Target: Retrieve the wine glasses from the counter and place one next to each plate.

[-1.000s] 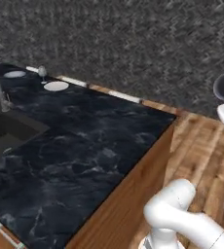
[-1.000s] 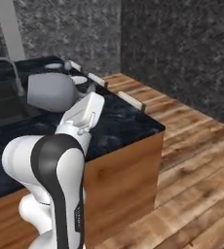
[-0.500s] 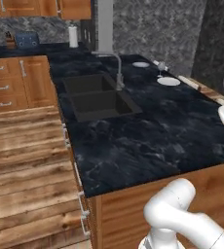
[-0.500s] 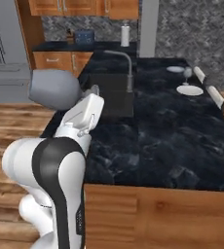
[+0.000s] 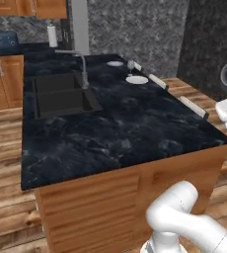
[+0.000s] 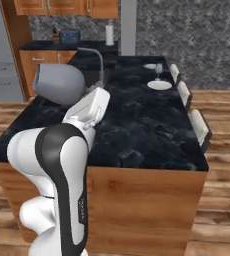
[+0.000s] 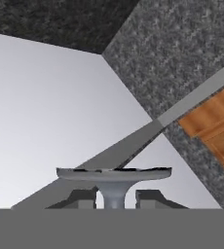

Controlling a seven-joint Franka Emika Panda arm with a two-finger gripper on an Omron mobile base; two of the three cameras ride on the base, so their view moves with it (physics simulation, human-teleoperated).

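In the hand view my gripper is shut on the thin stem of a wine glass, whose round grey foot spreads just above the fingertips; its bowl is hidden. The hand points up at wall and ceiling. At the far end of the black marble counter lie a white plate and a pale plate. A second wine glass stands upright between them.
A sink with a curved faucet is set into the counter's left half. White stool backs line its right edge. A paper towel roll stands on the back counter. Wooden floor surrounds the island.
The base has driven and turned, so the whole scene has shifted: the counter now shows from its near end, with the plates at the far end. The arm's pose looks unchanged.
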